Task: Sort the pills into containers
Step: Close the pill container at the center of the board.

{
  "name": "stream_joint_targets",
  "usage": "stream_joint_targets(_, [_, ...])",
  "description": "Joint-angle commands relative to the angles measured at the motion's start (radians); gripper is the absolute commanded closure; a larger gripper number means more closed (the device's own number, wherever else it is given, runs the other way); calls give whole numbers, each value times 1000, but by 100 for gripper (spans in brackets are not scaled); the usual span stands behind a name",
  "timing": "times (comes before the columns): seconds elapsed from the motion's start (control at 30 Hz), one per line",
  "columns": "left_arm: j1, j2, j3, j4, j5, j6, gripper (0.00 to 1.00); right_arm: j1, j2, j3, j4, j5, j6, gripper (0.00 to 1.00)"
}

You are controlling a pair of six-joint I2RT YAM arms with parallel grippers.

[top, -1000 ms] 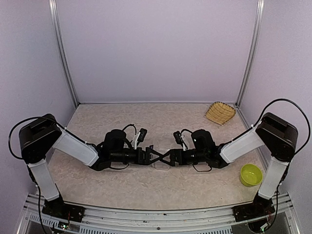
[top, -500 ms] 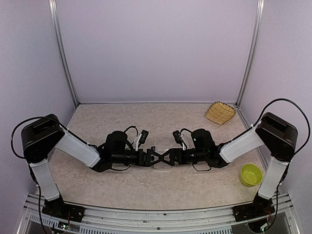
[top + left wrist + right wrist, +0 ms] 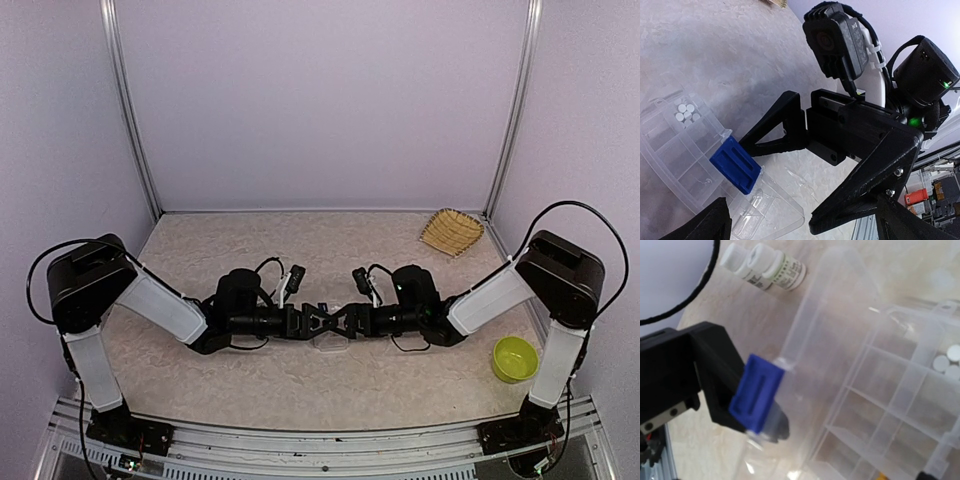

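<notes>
**Fig.** Early stage, box prep. Box (image 3: 670, 150) sits mid-table w/ lid (image 3: 812, 315) open and its blue latch (image 3: 735, 165) undone. White pills (image 3: 685, 111) lie together in one end cell; most other cells look empty. Two white bottles (image 3: 762, 265) are on the table just past the lid.

L gripper (image 3: 318, 320) and R gripper (image 3: 343, 320) meet nose to nose over the box, each w/ jaws spread wide and nothing held. One R finger tip is at the latch, touching or just beside it; can't tell which.

Judged: sorting proper not begun, arms are dealing w/ the lid. Next move prob. calls for the lid pushed fully back, or one arm pinning the box, so a fine pinch can reach single pills. Quarters are tight, so the fingers may clash.
</notes>
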Motion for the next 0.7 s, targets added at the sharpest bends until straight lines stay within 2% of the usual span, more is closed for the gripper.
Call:
stream_joint_targets(0.0, [-9, 28, 15, 47, 15, -10, 2, -1, 20, -8, 66, -36, 26, 0])
stream_joint_targets(0.67, [-16, 106, 28, 125, 26, -64, 3, -11, 53, -39, 191, -95, 95, 0])
